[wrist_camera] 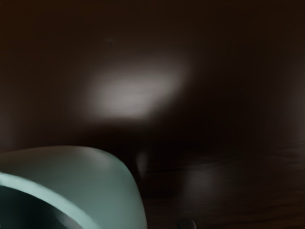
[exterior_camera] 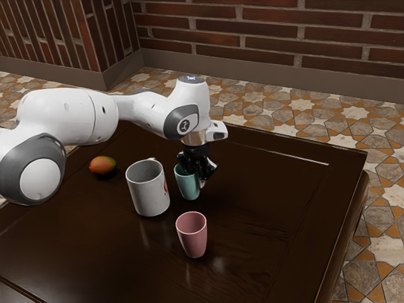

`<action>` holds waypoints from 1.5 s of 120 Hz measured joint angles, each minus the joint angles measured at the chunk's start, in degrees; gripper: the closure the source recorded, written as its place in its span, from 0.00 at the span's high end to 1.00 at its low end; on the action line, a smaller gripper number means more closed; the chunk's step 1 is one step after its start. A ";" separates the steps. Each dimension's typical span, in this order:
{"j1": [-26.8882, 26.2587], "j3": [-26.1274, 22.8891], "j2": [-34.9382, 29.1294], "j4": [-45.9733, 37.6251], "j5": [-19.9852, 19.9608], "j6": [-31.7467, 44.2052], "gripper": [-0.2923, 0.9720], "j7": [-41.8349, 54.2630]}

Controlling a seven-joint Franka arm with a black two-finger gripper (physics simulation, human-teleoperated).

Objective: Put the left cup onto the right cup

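A teal cup [exterior_camera: 185, 184] stands upright near the middle of the dark wooden table [exterior_camera: 278, 208]. My gripper [exterior_camera: 196, 169] comes down on its rim on the side toward the exterior view's right, with one finger inside the cup and one outside, shut on the wall. In the wrist view the teal cup [wrist_camera: 71, 186] looms blurred right under my hand. A pink cup [exterior_camera: 191, 233] stands upright nearer the table's front, apart from the teal one. I cannot tell whether the teal cup is off the table.
A large white mug [exterior_camera: 148, 187] stands just beside the teal cup toward the exterior view's left. An orange-red fruit [exterior_camera: 102, 165] lies further left. The tabletop stretches bare toward the exterior view's right. A brick wall runs behind.
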 joint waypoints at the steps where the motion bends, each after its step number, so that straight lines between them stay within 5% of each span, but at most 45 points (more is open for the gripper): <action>1: 0.00 0.00 -0.01 0.00 0.02 0.00 0.26 -0.02; 68: -1.07 0.07 -6.04 -1.21 1.74 -1.42 0.15 -1.30; 131: -8.81 -0.67 -29.90 -23.51 1.77 -2.64 0.15 -4.56; 180: -11.61 -3.29 -32.90 -30.79 0.17 -2.18 0.15 -8.70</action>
